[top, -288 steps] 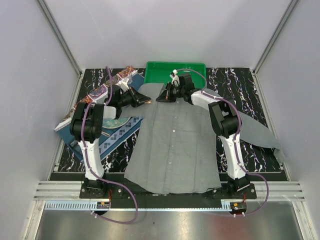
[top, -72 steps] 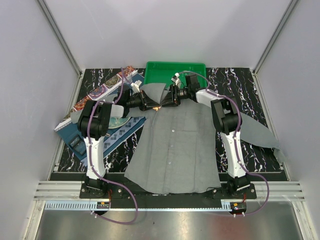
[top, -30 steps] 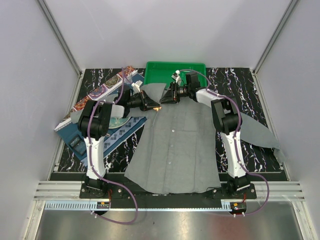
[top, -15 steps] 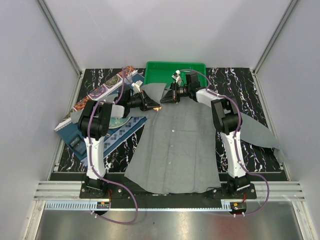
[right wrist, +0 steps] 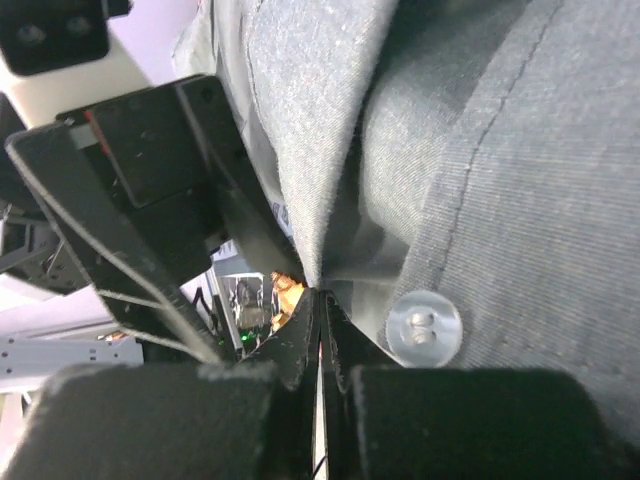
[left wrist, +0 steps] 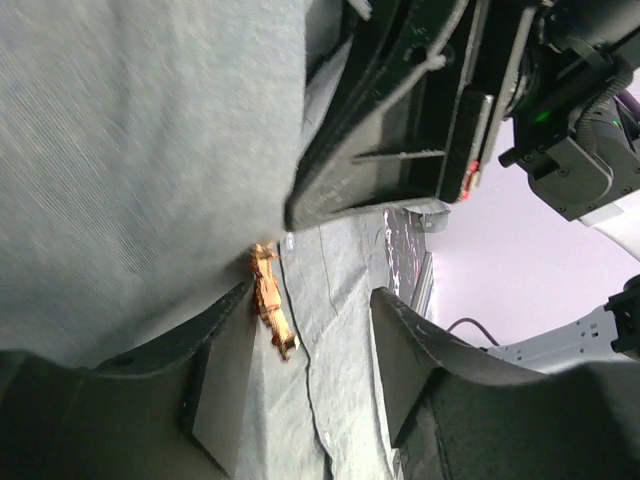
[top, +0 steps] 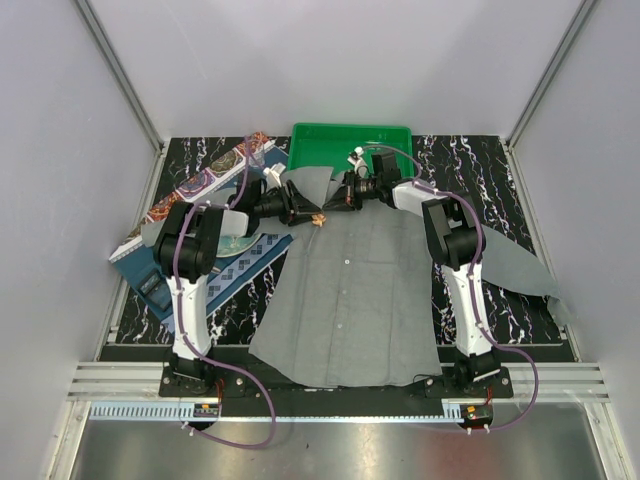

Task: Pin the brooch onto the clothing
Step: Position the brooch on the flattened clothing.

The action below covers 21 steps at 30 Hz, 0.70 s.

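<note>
- The brooch (left wrist: 270, 300) hung at the edge of a raised fold of the shirt (top: 350, 290), near the collar end, between the two grippers.
- The left gripper (left wrist: 315, 300) had opened about half in the last second. Its jaws stood apart, and the brooch lay against one finger only, not squeezed.
- The right gripper (right wrist: 320, 300) had closed completely in the same second. Its tips met at the point of the fold, beside a pale button (right wrist: 424, 328). I could not tell whether cloth was nipped between them.
- In the top view the brooch sat a little lower and more to the right than half a second before.
- My judgement: the left arm let go because the brooch was thought to hold in the cloth. It did not fall, which speaks for this, but the pin itself was not visible, so the task could not yet be called done.
- The left wrist view showed the whole side of the brooch and the free gap around it. The right wrist view gave only an orange glimpse behind the fold.
- Only the top view showed where all this happened: just before the green tray (top: 320, 140), with the rest of the shirt flat on the table.
</note>
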{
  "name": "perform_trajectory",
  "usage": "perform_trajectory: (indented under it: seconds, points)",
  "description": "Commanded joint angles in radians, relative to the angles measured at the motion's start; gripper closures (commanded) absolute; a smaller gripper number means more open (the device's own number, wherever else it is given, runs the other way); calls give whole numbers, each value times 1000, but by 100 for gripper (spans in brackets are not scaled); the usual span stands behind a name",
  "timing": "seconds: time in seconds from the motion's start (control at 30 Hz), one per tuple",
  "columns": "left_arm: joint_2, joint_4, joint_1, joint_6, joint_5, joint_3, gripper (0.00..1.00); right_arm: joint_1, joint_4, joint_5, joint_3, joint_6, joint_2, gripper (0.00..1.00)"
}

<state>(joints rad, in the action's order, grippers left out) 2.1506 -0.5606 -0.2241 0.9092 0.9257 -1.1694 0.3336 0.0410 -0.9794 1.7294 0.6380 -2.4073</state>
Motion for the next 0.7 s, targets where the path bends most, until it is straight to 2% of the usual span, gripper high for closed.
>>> perform_trajectory:
  seconds: [0.0, 0.2, 0.33, 0.43, 0.67]
  points:
    - [-119, -31, 15, -30, -11, 45, 46, -2, 33, 120, -25, 28, 99, 100]
    - [-172, -55, 43, -27, -59, 137, 38, -2, 77, 174, -83, 147, 128, 100]
    - [-189, -113, 42, -12, -103, 220, 37, -2, 109, 186, -114, 224, 134, 100]
    - [-219, -79, 42, -42, -177, 261, 40, -2, 109, 205, -126, 253, 138, 100]
    - [-213, -206, 25, 12, -226, 307, 54, -2, 183, 220, -191, 399, 126, 100]
